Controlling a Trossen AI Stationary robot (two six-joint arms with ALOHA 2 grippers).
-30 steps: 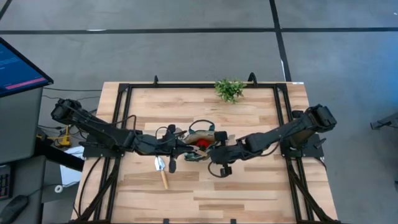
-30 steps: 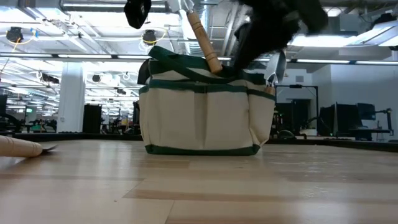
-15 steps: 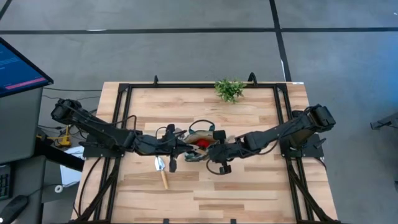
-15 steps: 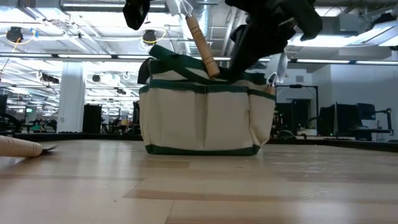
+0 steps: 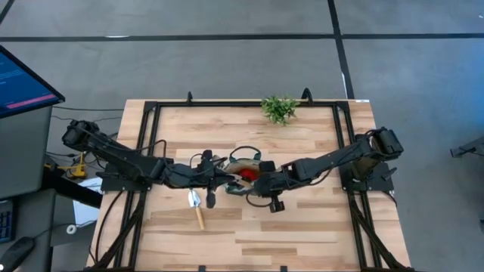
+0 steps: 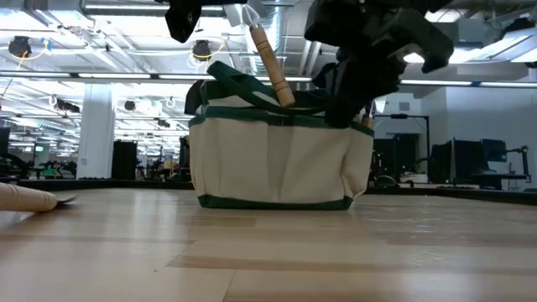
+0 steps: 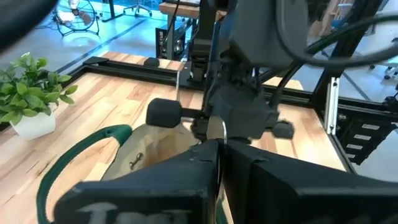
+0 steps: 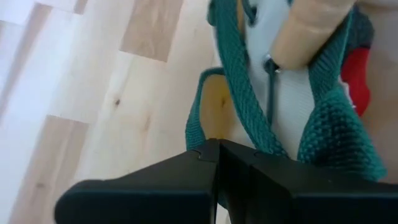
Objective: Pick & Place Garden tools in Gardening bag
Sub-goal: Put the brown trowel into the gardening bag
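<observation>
Two arms over gardening bag (image 6: 277, 164), one trowel (image 5: 197, 207) outside

Bright overhead light, soft shadows, blurred wrist close-ups

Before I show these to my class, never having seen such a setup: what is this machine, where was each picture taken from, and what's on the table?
It is a robot with two dark jointed arms at a wooden table. One picture looks straight down, one looks level from the tabletop, and two come from cameras on the arms' wrists. In the middle stands a khaki gardening bag with green trim; a wooden trowel handle sticks out of it and something red lies inside. Both arms meet over the bag: the left tool and the right tool, each shut, the left one holding a wooden-handled garden tool by its metal end. One trowel lies on the table beside the bag, and a leafy plant sprig sits at the far edge.
</observation>
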